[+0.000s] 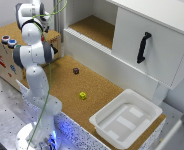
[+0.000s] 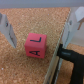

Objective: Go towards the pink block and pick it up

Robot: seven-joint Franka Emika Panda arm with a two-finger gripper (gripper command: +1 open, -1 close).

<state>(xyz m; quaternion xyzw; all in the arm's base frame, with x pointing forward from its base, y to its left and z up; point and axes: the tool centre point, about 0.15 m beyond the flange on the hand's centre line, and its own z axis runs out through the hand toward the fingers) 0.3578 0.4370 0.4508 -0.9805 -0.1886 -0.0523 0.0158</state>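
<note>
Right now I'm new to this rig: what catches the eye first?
In the wrist view, a pink block marked with black letters lies on cork below the open gripper's fingers. In the exterior view, the white arm stands at the left, with a white bin at lower right and a yellow cube mid-table.

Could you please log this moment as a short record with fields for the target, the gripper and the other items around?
target: pink block, letters A and L on its faces, resting on the cork surface
gripper: gripper open, fingers high above the block, not touching it
other cubes: yellow cube; dark cube
container: white bin, at the exterior view's right
cabinet: white cabinet, black handle
</note>
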